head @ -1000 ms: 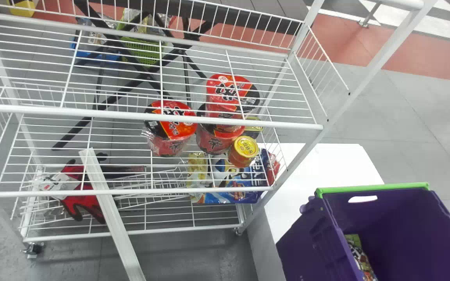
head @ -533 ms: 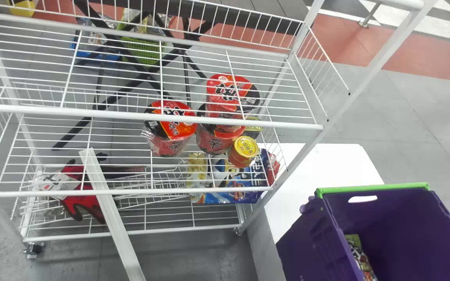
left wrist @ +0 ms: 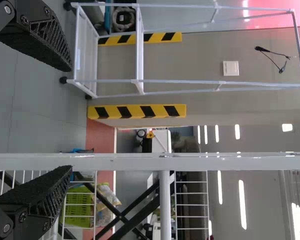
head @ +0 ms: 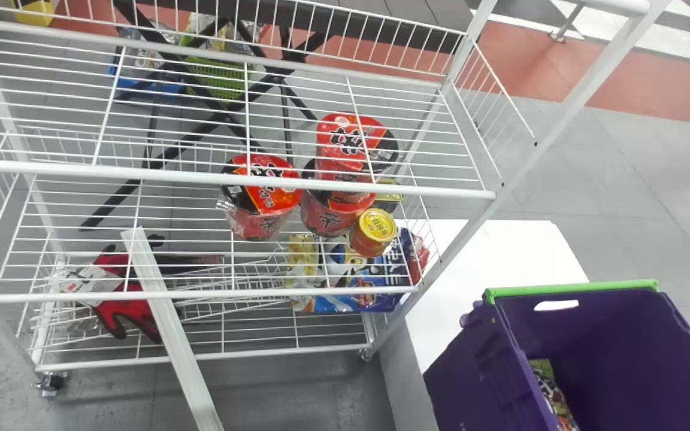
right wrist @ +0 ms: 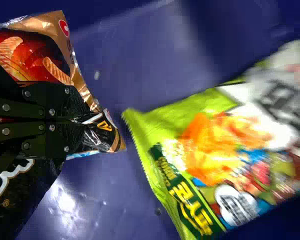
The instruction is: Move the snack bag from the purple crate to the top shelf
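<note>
At the lower right of the head view stands the purple crate (head: 471, 371), a green and multicoloured bag (head: 551, 392) partly visible inside. My right gripper (right wrist: 79, 120) is down in the crate, shut on a snack bag (right wrist: 107, 132) with black and orange wrapping; the bag spreads out on both sides of the fingers. A green snack bag (right wrist: 215, 160) lies beside it, apart from the fingers. The upper wire shelf (head: 231, 173) of the white rack crosses the head view. My left gripper (left wrist: 70, 117) is parked by the rack, open with nothing between its fingers.
Noodle cups (head: 264, 197), a yellow-lidded can (head: 375, 230) and a blue bag (head: 357, 290) occupy lower parts of the rack, with red gloves (head: 120, 299) at left. A rack post (head: 578, 96) rises between shelves and crate. The crate adjoins a white tabletop (head: 501, 251).
</note>
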Robot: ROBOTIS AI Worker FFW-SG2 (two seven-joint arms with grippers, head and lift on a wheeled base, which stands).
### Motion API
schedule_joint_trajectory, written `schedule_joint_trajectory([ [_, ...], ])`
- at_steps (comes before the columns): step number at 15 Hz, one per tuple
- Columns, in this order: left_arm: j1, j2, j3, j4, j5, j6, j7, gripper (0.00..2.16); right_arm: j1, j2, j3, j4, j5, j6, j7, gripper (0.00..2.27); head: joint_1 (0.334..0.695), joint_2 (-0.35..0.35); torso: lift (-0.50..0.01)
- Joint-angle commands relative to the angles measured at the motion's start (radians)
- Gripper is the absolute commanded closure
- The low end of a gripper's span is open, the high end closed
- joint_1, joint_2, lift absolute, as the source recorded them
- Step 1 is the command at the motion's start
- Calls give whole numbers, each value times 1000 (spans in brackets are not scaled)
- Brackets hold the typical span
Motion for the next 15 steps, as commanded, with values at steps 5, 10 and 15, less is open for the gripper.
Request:
schedule_joint_trajectory([
  [5,5,-1,5,-9,-3,3,-1,130,-11,13,-164,-253,2,278,165,2047,695,-350,-446],
  [10,5,0,5,-7,-3,6,-1,130,-28,-1,-313,-366,-27,409,228,1939,695,-350,-426],
  [15,3,0,5,-6,-3,12,-1,130,-28,7,-311,-386,-32,397,226,1936,695,-350,-407],
])
